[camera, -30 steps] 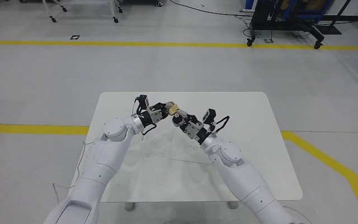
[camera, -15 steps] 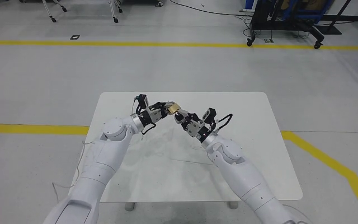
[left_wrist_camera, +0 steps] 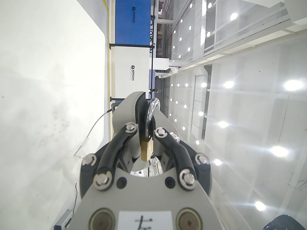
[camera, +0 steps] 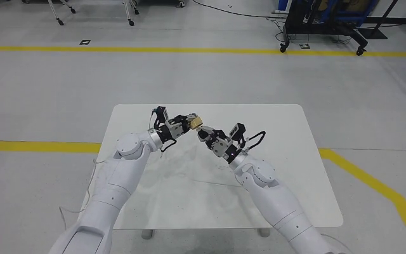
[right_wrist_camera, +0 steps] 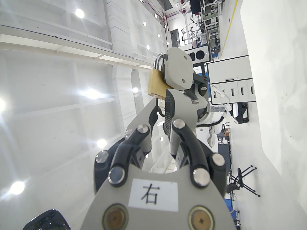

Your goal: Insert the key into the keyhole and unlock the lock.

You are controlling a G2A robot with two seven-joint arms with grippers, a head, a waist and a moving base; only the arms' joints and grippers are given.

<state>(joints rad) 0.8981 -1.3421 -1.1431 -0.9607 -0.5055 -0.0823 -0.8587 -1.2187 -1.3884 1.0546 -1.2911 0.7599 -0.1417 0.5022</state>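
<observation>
Above the middle of the white table (camera: pixel 285 190), my left gripper (camera: pixel 189 122) is shut on a brass padlock (camera: pixel 196 120). In the left wrist view the padlock (left_wrist_camera: pixel 146 150) sits edge-on between the fingers (left_wrist_camera: pixel 129 111), its steel shackle (left_wrist_camera: pixel 154 104) poking past them. My right gripper (camera: pixel 204 133) hangs just beside the padlock's lower end, shut on the key, which is almost wholly hidden between its pads. In the right wrist view the padlock (right_wrist_camera: pixel 156 84) stands right past my right gripper (right_wrist_camera: pixel 162 106), its bottom face towards the fingertips, and the left gripper's fingers (right_wrist_camera: pixel 178 70) clamp it.
Both arms meet in the air over the table's far half. A thin clear strip lies on the table (camera: pixel 219 184) between the arms. Carts and a rack (camera: pixel 323 25) stand on the floor far behind.
The right gripper has shifted slightly to the right and away from me, staying next to the padlock. The left gripper keeps the padlock almost in the same place.
</observation>
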